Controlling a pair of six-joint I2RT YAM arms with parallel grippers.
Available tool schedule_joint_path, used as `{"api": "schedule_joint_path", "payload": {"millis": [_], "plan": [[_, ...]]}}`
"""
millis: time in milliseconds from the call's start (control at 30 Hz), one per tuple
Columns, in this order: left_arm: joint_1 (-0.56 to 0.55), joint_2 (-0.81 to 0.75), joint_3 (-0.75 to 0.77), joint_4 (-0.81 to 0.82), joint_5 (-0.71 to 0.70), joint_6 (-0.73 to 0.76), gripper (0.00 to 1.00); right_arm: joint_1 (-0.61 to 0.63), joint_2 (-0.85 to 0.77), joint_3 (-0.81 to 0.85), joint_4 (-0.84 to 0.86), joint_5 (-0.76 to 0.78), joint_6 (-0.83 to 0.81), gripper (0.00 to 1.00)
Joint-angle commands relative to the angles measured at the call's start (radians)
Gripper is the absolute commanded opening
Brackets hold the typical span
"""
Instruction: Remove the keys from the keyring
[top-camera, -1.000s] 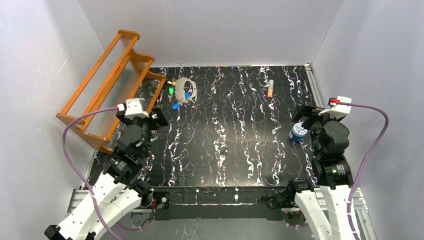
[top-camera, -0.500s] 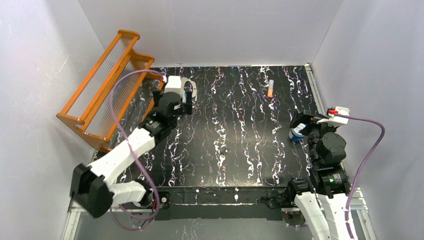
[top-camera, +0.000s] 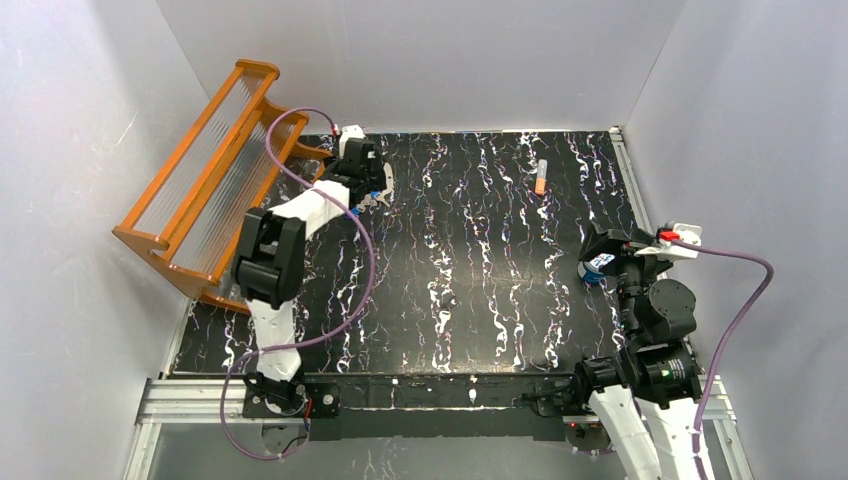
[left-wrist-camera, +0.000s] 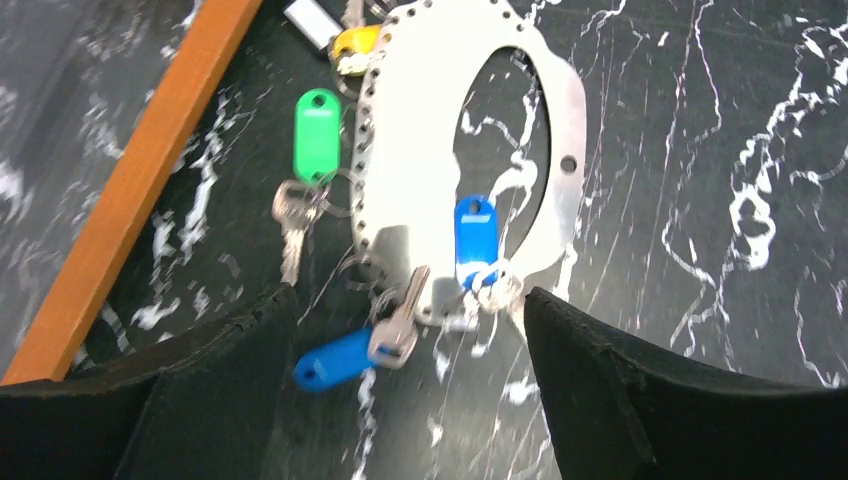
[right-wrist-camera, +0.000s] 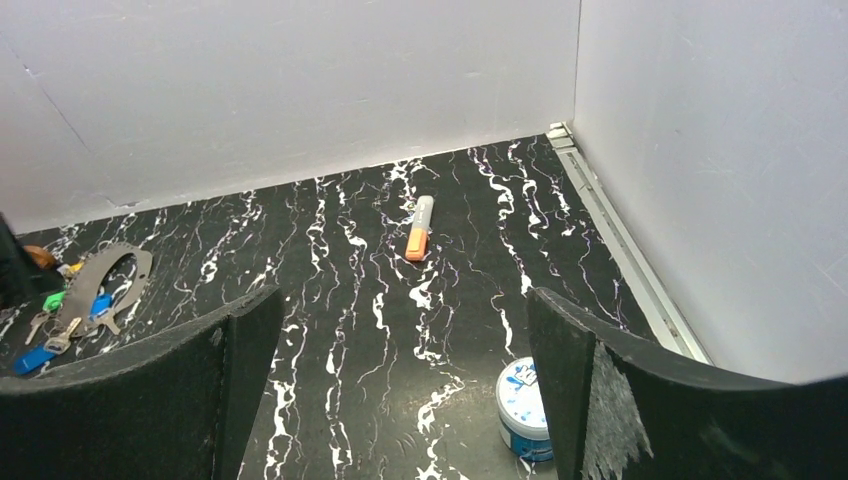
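My left pincer (left-wrist-camera: 405, 300) has swung out over the keyring (left-wrist-camera: 410, 130), jaws spread; I should straddle the blue-tagged key (left-wrist-camera: 335, 362) squarely.

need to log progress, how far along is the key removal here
Done: nothing yet. The keys, with their green, blue and yellow tags, all sit on the keyring.
In hand: the left gripper hangs open over the bundle and grips nothing. The right gripper is open and empty, far from the bundle.
Left: every key has to come off.
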Motion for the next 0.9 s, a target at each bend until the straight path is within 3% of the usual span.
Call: {"api": "schedule_joint_path", "payload": {"millis": [0,167,567,700,867], "plan": [[-0.005,0.128,0.157,-0.016,-0.043,0.02,0.78,0.015,-0.012,-0.009,0.057,-0.003,-0.016,0.99],[0.014,0.28,0.273,-0.007,-0.119,0.105,0.75,0.019,-0.013,-0.012,0.058,-0.026,-0.024,0.99],[0.061,0.503,0.486,-0.072,-0.138,0.109,0.73,0.022,-0.001,-0.023,0.077,-0.062,-0.037,0.99],[0.062,0.501,0.445,-0.093,-0.088,0.092,0.67,0.021,0.001,-0.026,0.081,-0.062,-0.039,0.99],[0.062,0.411,0.282,-0.078,0.002,0.069,0.47,0.021,0.005,-0.025,0.08,-0.072,-0.042,0.99]]}}
